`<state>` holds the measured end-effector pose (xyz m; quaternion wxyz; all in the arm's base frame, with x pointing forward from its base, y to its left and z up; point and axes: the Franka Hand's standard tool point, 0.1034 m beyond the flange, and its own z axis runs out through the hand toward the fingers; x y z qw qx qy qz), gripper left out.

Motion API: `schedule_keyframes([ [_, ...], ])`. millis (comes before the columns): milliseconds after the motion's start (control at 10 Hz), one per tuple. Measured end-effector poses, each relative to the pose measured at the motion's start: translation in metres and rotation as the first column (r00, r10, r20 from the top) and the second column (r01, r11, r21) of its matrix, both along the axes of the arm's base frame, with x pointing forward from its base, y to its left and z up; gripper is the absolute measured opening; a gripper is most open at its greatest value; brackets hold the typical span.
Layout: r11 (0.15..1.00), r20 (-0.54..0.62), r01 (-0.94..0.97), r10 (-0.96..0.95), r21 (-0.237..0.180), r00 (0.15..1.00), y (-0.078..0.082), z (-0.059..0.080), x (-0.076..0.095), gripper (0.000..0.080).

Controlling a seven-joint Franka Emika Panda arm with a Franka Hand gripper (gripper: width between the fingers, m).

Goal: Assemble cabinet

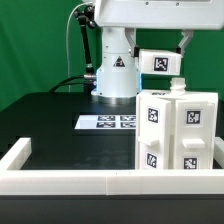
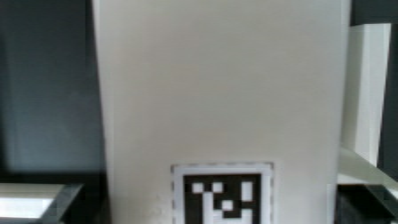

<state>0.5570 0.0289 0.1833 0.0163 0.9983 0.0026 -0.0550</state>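
Note:
The cabinet's large white box (image 1: 180,132) stands upright at the exterior view's right, with marker tags on its front faces and a small white knob (image 1: 178,85) on top. My gripper (image 1: 172,48) hangs above it, shut on a smaller white tagged cabinet block (image 1: 160,63) held clear of the box top. In the wrist view this block (image 2: 217,90) fills the middle of the picture, with its tag (image 2: 226,192) at the lower edge. My fingers show at its lower left and right corners.
The marker board (image 1: 112,122) lies flat on the black table in front of the robot base (image 1: 116,72). A long low white border frame (image 1: 90,180) runs along the table's front and left edge. A green backdrop stands behind.

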Motion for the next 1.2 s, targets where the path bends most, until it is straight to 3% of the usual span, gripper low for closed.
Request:
schedule_keyframes([
  [1200,0.998,0.041,-0.055,0.055,0.003,0.998,0.042,-0.005,0.043,0.0557],
])
